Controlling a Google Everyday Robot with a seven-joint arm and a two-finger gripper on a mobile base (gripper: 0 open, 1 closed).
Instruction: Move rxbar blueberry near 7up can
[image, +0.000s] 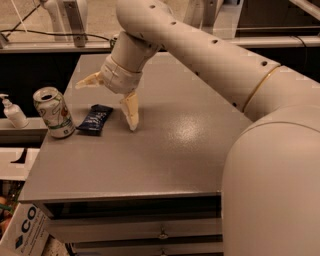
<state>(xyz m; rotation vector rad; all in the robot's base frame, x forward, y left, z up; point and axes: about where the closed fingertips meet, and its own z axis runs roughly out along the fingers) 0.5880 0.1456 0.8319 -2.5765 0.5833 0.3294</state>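
The rxbar blueberry (95, 119), a flat dark navy bar, lies on the grey table (165, 150) near its left edge. The 7up can (53, 112), pale whitish-green with a silver top, stands upright just left of the bar, almost touching it. My gripper (111, 97) hangs above and slightly right of the bar, open and empty, with one finger (131, 111) pointing down to the table right of the bar and the other finger (90, 80) raised to the left above it.
A white pump bottle (13, 113) stands on a lower ledge left of the table. A cardboard box (25, 231) sits on the floor at the lower left. Drawers with knobs (161, 233) run under the tabletop. My arm crosses the right side of the view.
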